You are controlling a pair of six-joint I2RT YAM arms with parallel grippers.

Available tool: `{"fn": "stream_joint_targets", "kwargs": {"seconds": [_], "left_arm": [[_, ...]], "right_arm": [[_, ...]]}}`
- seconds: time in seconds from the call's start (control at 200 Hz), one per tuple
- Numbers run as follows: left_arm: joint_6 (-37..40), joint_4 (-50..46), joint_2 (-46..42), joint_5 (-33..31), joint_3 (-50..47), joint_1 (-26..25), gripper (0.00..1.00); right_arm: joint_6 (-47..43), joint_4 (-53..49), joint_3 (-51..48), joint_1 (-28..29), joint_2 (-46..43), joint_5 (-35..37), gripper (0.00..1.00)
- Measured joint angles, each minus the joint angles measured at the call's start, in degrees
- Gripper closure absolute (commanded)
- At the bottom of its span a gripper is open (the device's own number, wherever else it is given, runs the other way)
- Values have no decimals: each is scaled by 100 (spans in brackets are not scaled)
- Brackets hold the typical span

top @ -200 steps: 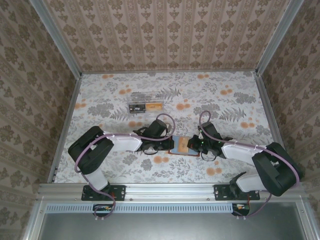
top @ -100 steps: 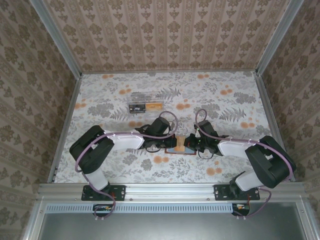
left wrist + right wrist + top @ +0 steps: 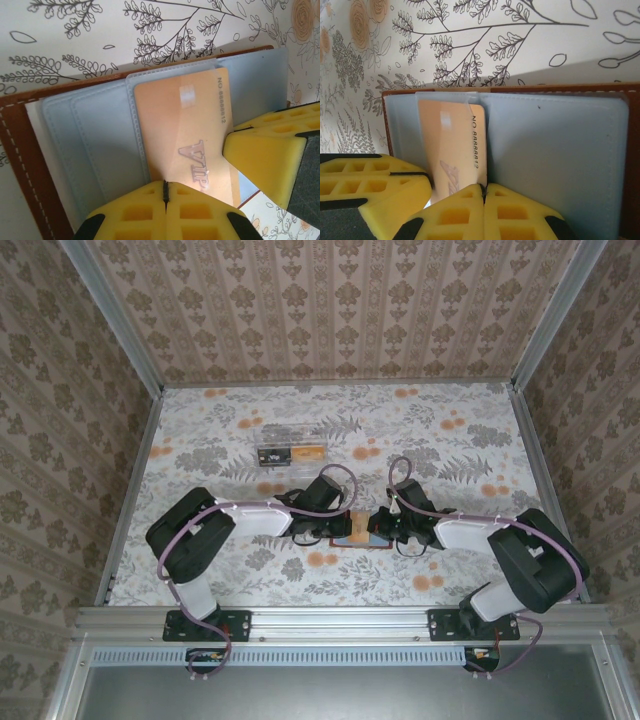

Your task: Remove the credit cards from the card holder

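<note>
Card holder [image 3: 95, 150] lies open and flat on the desk [image 3: 450, 430], centre-near, blue-grey lining up, with both arms converged on it.
Left gripper [image 3: 164, 187]: jaws pressed together, tips down on the near end of the orange credit card [image 3: 185, 135]. Looks like a press or drag contact, not a pinch.
Right gripper [image 3: 482, 192]: jaws also pressed together, tips on the lining just beside the card's long edge. My read is that it works at that edge to pull the card out.
The card sits slightly skewed in a clear sleeve. Its far end is under the sleeve lip, its near end under the left tips.
Room is tight at the holder, with the two grippers just beside each other. The only free path is along the sleeve's opening. The clear plastic box [image 3: 292, 452] is well apart on the far side, and the desk around is open for set-down.
Risk: the card is flat, so there's only the long edge sticking out of the sleeve to grab.
</note>
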Motion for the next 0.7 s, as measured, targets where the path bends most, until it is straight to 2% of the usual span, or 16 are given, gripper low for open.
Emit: {"fn": "stream_joint_targets", "kwargs": {"seconds": [0.13,0.19,0.36,0.7], "left_arm": [[0,0,0,0,0,4,100],[0,0,0,0,0,4,100],[-2,2,0,0,0,4,100],[0,-2,0,-2,0,4,100]], "right_arm": [[-46,26,-2,-92,33,-162,95],[-85,31,-7,-136,33,-229,89],[-131,98,-17,-208,42,-409,83],[-129,367,-111,-310,105,-664,82]]}}
